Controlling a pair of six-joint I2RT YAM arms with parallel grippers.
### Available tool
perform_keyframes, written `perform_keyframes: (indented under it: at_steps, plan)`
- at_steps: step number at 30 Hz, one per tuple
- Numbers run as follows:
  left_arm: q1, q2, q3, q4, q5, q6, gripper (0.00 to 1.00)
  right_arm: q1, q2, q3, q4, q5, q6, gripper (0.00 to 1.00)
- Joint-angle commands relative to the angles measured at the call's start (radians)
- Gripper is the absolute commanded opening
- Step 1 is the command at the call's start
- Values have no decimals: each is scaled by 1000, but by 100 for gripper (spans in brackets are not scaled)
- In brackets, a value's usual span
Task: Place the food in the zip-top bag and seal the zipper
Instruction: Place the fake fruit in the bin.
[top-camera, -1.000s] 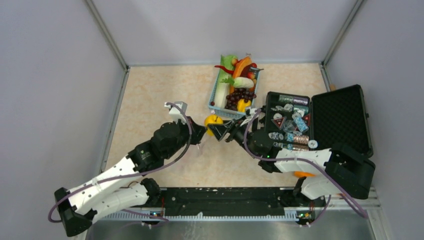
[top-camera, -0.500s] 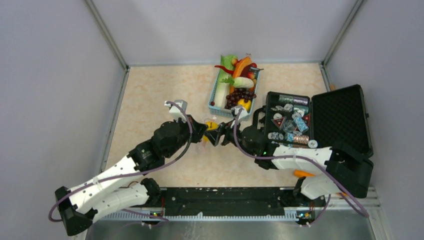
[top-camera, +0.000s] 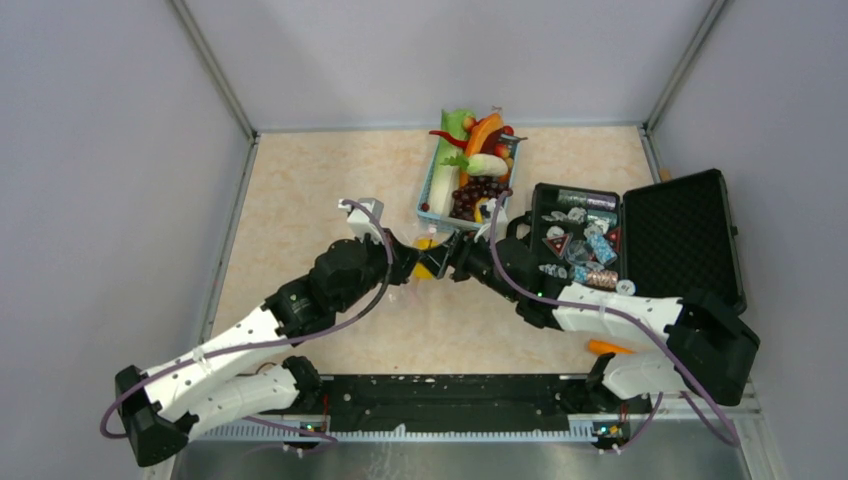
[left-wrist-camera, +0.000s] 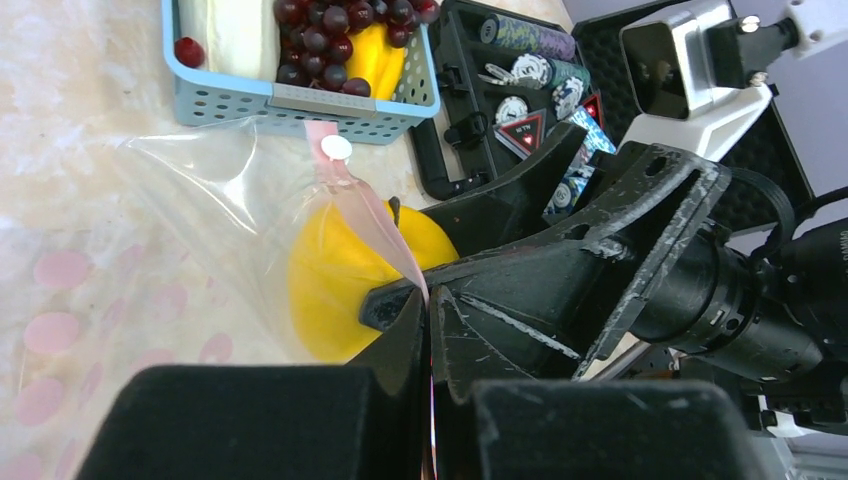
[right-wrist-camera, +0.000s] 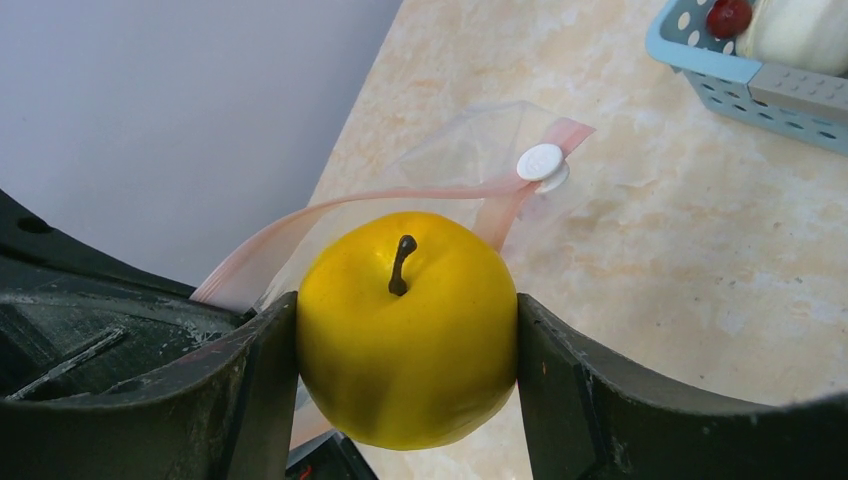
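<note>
My right gripper (right-wrist-camera: 405, 345) is shut on a yellow apple (right-wrist-camera: 405, 325) with a dark stem, and holds it at the mouth of the clear zip-top bag (left-wrist-camera: 150, 250). The pinkish zipper (right-wrist-camera: 400, 195) arcs just behind the apple, with its white slider (right-wrist-camera: 541, 161) at the far end. My left gripper (left-wrist-camera: 428, 305) is shut on the zipper strip (left-wrist-camera: 365, 215) and holds the mouth edge up. In the left wrist view the apple (left-wrist-camera: 325, 285) shows through the film. From above, both grippers meet over the apple (top-camera: 428, 266). The other food lies in the blue basket (top-camera: 432, 190).
An open black hard case (top-camera: 640, 240) with packets and cans stands right of the basket. The basket's near wall (left-wrist-camera: 300, 100) is just beyond the bag. An orange piece (top-camera: 606, 348) lies by the right arm's base. Grey walls enclose the table.
My right gripper has carried the apple slightly down between the two grippers into the bag's mouth. My left gripper has shifted slightly right, still holding the zipper edge.
</note>
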Motion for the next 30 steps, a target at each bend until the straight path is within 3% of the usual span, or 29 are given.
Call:
perform_keyframes:
  at_steps: [1, 3, 5, 7, 13, 17, 21, 27, 30]
  plan:
    - [-4, 23, 33, 43, 45, 7, 0, 8, 2, 41, 31, -71, 67, 59]
    - [-4, 26, 25, 55, 59, 10, 0, 9, 7, 51, -11, -60, 69, 58]
    - [-4, 34, 34, 55, 76, 20, 0, 9, 21, 78, -51, -69, 29, 48]
    - [-4, 36, 41, 51, 82, 29, 0, 10, 35, 88, -46, -90, -28, 46]
    - [-4, -5, 49, 81, 45, 32, 0, 10, 30, -84, 323, -182, -206, 41]
    - [-2, 11, 155, -25, 37, 26, 0, 11, -23, -126, 490, -295, -352, 38]
    - [8, 36, 231, -100, 60, -14, 0, 22, -75, -57, 351, -371, -509, 36]
    - [17, 40, 235, -100, 126, -48, 0, 28, -158, -59, 302, -258, -630, 38]
    - [17, 39, 235, -147, 88, -32, 0, 27, -206, -21, 152, -146, -640, 37]
